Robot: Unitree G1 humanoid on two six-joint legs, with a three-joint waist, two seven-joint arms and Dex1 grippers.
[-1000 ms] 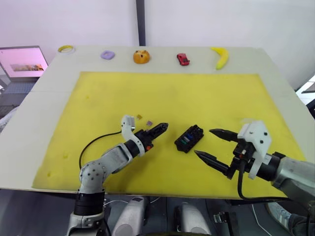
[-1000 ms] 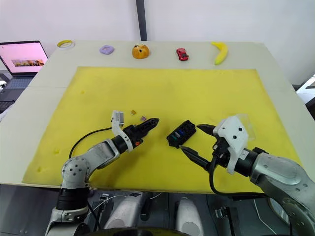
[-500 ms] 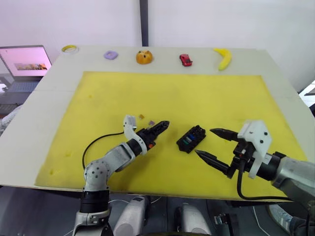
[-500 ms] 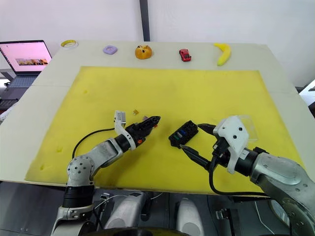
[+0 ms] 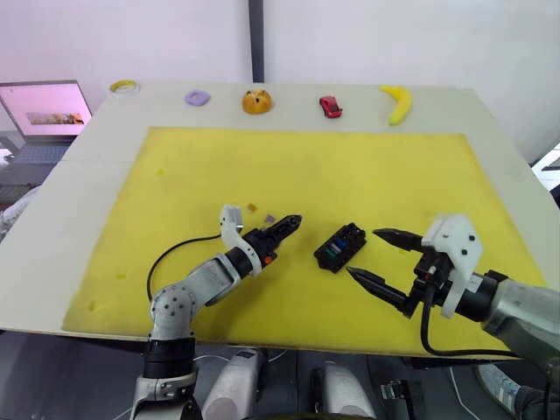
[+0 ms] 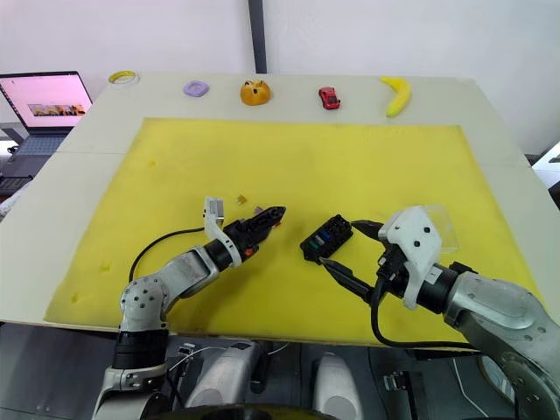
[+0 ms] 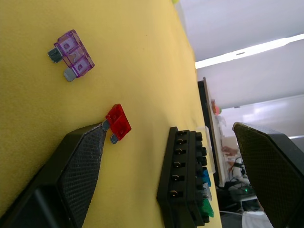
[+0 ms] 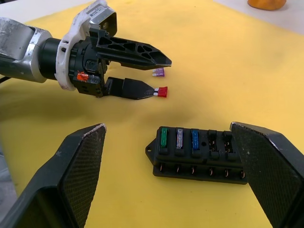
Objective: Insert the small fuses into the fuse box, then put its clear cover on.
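Black fuse box lying on the yellow mat, with green, grey and blue fuses already in three slots and other slots bare. Red fuse loose on the mat, touching one tip of the left fingers, spread apart. Purple fuse near, not in yet. Right fingers wide apart around the box, holding nothing. Clear cover just behind the right hand, not on yet

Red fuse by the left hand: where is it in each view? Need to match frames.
Left eye view: too small to tell.
Right eye view: too small to tell.
Left wrist view: red fuse on the yellow mat, at one fingertip.
Right wrist view: at the left hand's lower fingertip.
Shared landmark: black fuse box.
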